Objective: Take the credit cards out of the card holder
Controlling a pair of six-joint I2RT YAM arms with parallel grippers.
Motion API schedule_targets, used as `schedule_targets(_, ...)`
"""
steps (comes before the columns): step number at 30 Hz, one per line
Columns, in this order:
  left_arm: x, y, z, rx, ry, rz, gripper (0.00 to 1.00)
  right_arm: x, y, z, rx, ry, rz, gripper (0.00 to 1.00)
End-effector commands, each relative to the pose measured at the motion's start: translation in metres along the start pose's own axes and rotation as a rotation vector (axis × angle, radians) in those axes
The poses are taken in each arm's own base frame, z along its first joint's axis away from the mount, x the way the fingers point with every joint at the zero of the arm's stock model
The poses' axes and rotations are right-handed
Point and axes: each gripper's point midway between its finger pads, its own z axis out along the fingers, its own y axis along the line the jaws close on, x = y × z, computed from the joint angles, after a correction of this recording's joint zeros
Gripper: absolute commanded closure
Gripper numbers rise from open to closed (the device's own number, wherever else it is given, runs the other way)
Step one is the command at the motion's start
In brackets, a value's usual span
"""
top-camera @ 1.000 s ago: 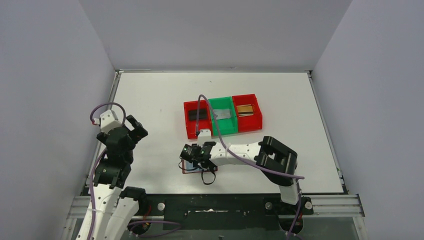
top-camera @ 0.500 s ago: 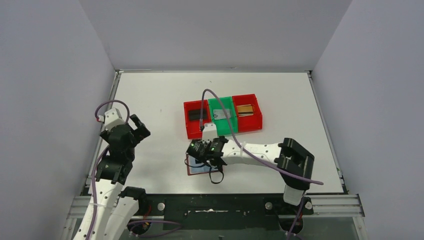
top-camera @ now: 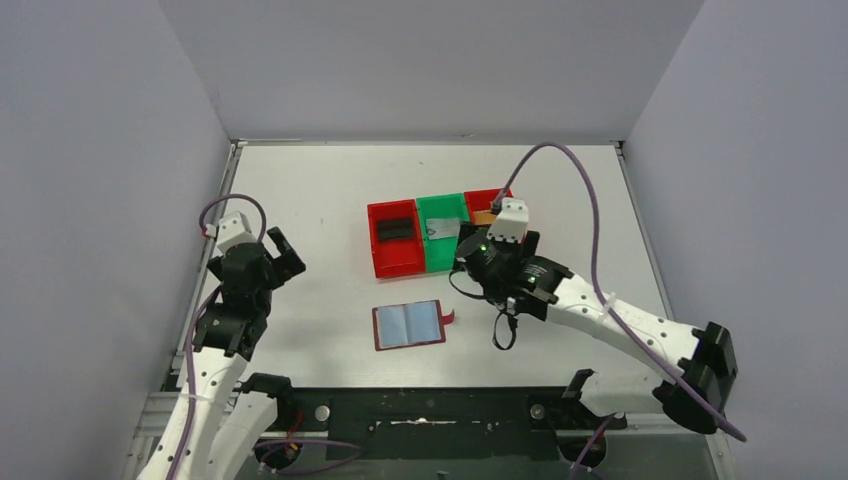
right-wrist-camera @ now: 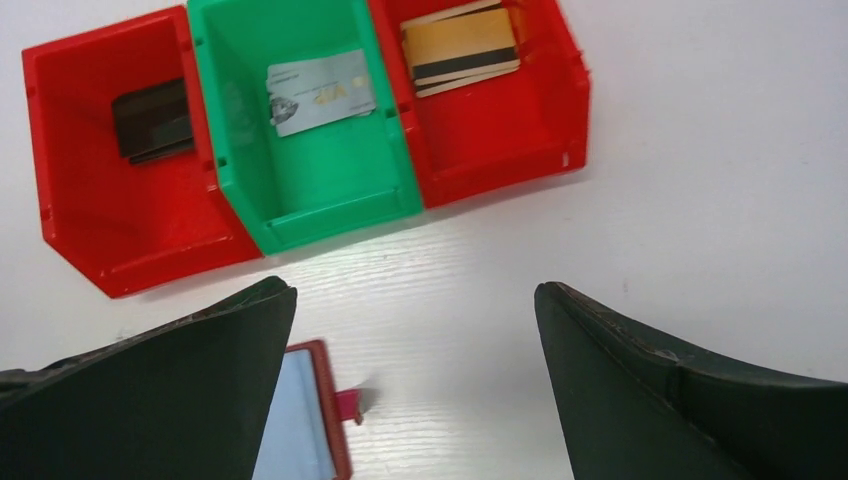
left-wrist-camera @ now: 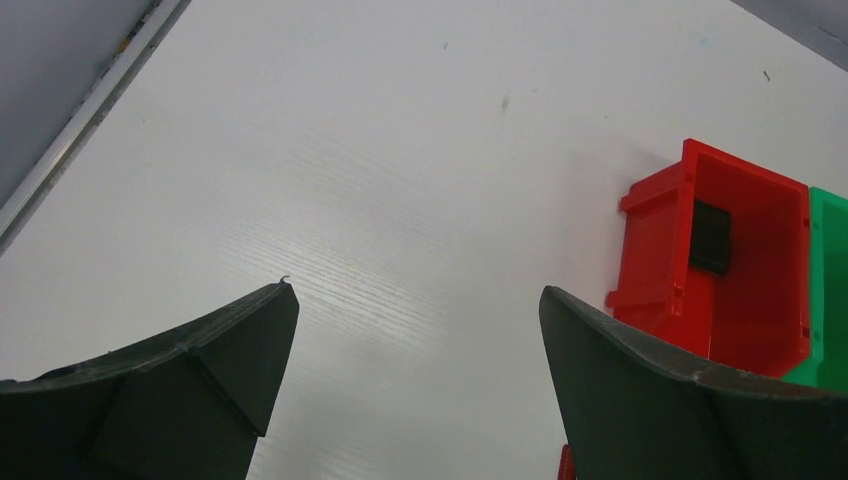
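Dark red leather-like card holder (top-camera: 408, 325) is laid unfolded on the white table (top-camera: 300, 200), just in front of and left of the right claw (right-wrist-camera: 415, 290), spread wide and empty.

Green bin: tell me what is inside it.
One silvery-grey card lies flat on the floor of the green bin; the rest of the floor is bare. Whether another card sits beneath it is hidden.

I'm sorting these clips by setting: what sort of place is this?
Probably a robotics lab test cell: a white table boxed in by plain grey walls, a left arm and a right arm bolted at its near edge, and small plastic bins as props.
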Motion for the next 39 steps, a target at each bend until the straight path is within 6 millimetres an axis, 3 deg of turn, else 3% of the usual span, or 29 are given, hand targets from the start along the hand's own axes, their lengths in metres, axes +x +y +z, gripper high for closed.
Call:
schedule_targets(1,-0.03,-0.022,-0.01,0.057,-0.007,-0.051,0.06,-0.053,-0.046,-0.008,0.053,-0.199,0.091,0.03)
schedule_targets(4,-0.039,-0.024,-0.012,0.026,0.032,-0.046,0.06,-0.062,-0.08,0.005,0.055,-0.202,0.147,0.01)
schedule_targets(6,-0.042,-0.014,-0.011,-0.064,0.049,-0.06,0.06,-0.069,-0.106,0.011,0.088,-0.201,0.187,0.0)
schedule_targets(9,-0.055,0.004,-0.016,-0.185,0.024,-0.046,0.06,-0.079,-0.13,0.01,0.129,-0.224,0.177,0.01)
schedule_targets(13,-0.069,0.012,-0.025,-0.23,-0.016,-0.07,0.06,-0.082,-0.134,0.011,0.133,-0.216,0.122,0.01)
schedule_targets(19,-0.069,0.021,-0.036,-0.251,-0.026,-0.094,0.06,-0.076,-0.136,0.015,0.16,-0.177,0.079,0.02)
schedule_targets(26,-0.079,0.019,-0.045,-0.232,-0.052,-0.112,0.05,-0.081,-0.138,0.009,0.153,-0.198,0.079,0.02)
schedule_targets(39,-0.085,0.008,-0.045,-0.186,-0.047,-0.12,0.05,-0.091,-0.128,0.008,0.113,-0.19,0.051,0.02)
